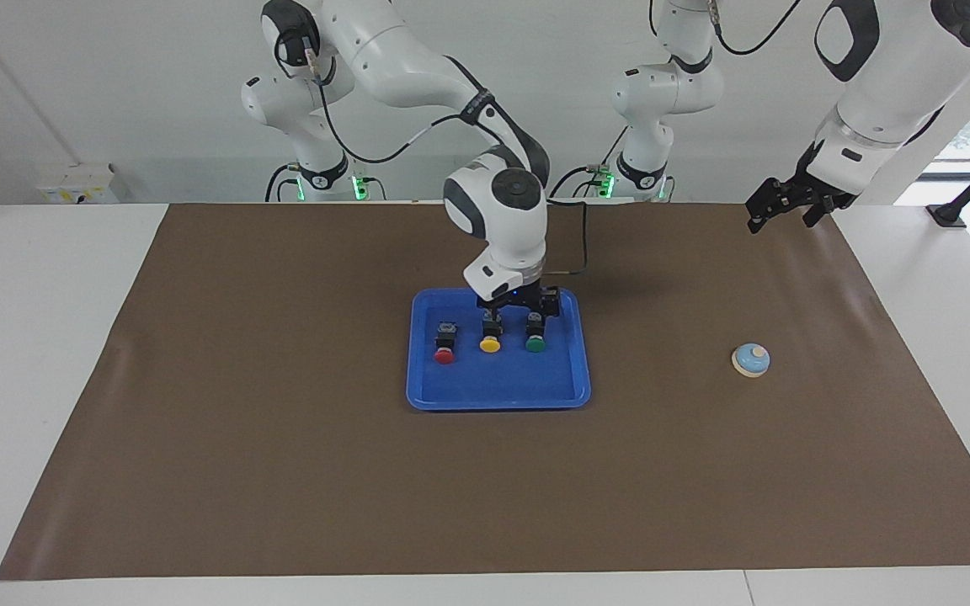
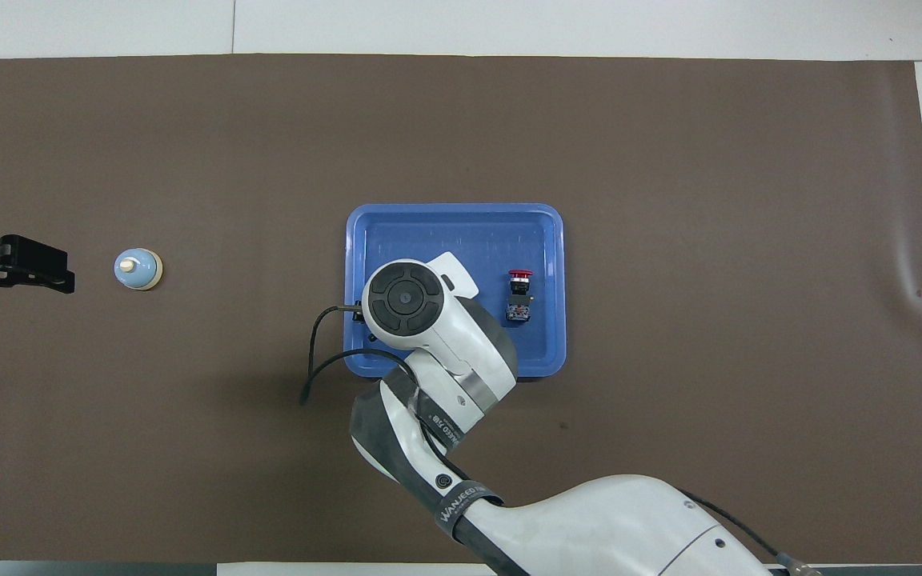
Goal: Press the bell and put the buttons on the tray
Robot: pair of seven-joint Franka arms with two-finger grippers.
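1. Covering most of the table (image 1: 55,353), a brown mat (image 1: 283,471) carries everything; white table edge shows at both ends.
2. R arm (image 1: 418,59) reaches in from its base to mid-mat, wrist bent down over the tray; in overhead view its wrist hides part of the tray interior.
3. L arm (image 1: 889,76) waits raised at its own end of the table, not over any task item.
4. Blue tray (image 1: 498,396) sits flat, mid-mat, rim intact, long side running across the table. All 3 buttons lie in it, in the half nearer the robots.
5. R gripper (image 1: 518,313) hangs low over the tray's robot-side part, fingers spread apart & holding nothing. One finger is near the yellow button, the other near the green; can't tell if either touches.
6. L gripper (image 1: 780,206) is up in the air over the mat edge at L arm's end; released, nothing in it.
7. Bell (image 1: 751,359) — light-blue dome, cream base & knob — stands upright on the mat, well apart from the tray, toward L arm's end.
8. Buttons in a row, caps pointing away from the robots: red button (image 1: 445,345) toward R arm's end, yellow button (image 1: 491,337) in the middle, green button (image 1: 535,335) toward L arm's end. Each apart from its neighbour.
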